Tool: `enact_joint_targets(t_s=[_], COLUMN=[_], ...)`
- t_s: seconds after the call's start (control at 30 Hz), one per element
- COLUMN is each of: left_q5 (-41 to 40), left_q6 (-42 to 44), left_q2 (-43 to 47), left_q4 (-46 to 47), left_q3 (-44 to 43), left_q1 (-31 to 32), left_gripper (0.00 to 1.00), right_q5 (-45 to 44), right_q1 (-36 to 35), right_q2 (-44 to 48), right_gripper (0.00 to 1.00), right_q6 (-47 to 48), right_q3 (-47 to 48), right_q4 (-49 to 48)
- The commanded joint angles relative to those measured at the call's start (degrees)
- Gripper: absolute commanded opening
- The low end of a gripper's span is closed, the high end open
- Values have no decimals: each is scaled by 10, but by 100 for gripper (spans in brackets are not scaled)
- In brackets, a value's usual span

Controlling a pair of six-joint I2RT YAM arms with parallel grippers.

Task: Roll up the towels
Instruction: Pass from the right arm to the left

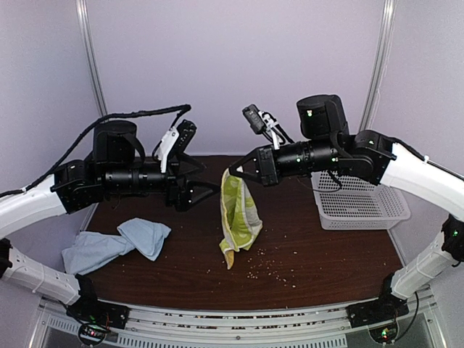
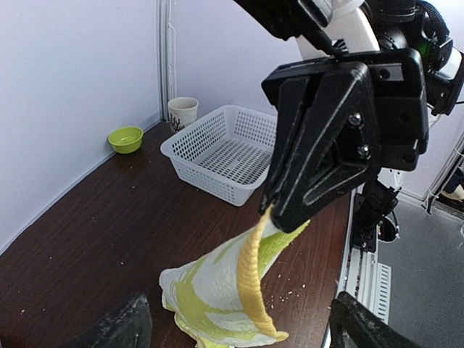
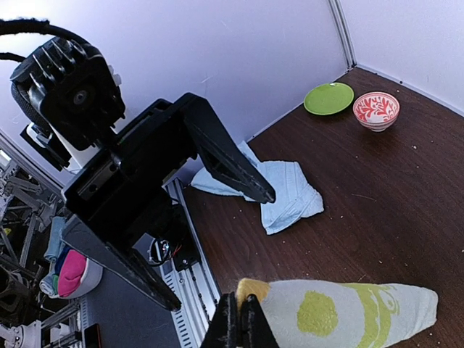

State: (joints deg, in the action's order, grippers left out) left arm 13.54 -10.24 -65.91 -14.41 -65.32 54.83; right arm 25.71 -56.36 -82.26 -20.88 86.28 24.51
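Left gripper (image 1: pixel 210 181) jaws wide, empty, raised well left of white plastic mesh basket (image 1: pixel 359 203). Nearest the front edge of dark brown wooden table (image 1: pixel 312 246), plain pale blue cloth towel (image 1: pixel 119 243) lies crumpled, far left of basket. Further in, right gripper (image 1: pixel 233 172) clamped on yellow-edged corner of lime-green and cream patterned cloth towel (image 1: pixel 239 210), hanging just left of basket. Beyond basket: small lime-green bowl (image 2: pixel 125 138), pale cup (image 2: pixel 183 112).

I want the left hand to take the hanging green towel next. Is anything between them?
Nothing visible does. The open left hand faces the green towel, which hangs from the shut right hand, with only air between. The blue towel lies to the left, out of that path.
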Motion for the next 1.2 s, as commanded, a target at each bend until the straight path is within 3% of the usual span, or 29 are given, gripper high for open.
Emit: enact_joint_targets(t_s=[0.0, 0.27, 0.63, 0.73, 0.8, 0.9, 1.03, 1.1, 1.17], left_q5=[23, 30, 45, 46, 45, 20, -70, -133, -192], left_q6=[39, 62, 70, 69, 68, 61, 31, 9, -17], left_q2=[-21, -62, -93, -91, -89, -77, -31, 4, 42], left_q4=[-6, -23, -30, -25, -19, -7, 26, 34, 36], left_q3=[-35, -77, -95, -88, -84, -67, -9, 26, 62], left_q1=[2, 2, 2, 2, 2, 2, 2, 1, 2], left_gripper=[83, 71, 46, 30, 4, 0, 0, 0, 0], right_q5=[26, 36, 43, 46, 48, 36, -19, -49, -86], right_q1=[-7, -11, -12, -13, -12, -12, -8, 0, 3], right_q2=[18, 19, 12, 9, 7, 7, 24, 43, 61], right_gripper=[0, 0, 0, 0, 0, 0, 49, 63, 69], right_q6=[8, 13, 21, 22, 23, 26, 27, 17, 15], right_q3=[-5, -7, 1, 2, 2, 4, -16, -45, -78], right_q4=[-18, -12, -4, -3, -3, 3, -2, -21, -36])
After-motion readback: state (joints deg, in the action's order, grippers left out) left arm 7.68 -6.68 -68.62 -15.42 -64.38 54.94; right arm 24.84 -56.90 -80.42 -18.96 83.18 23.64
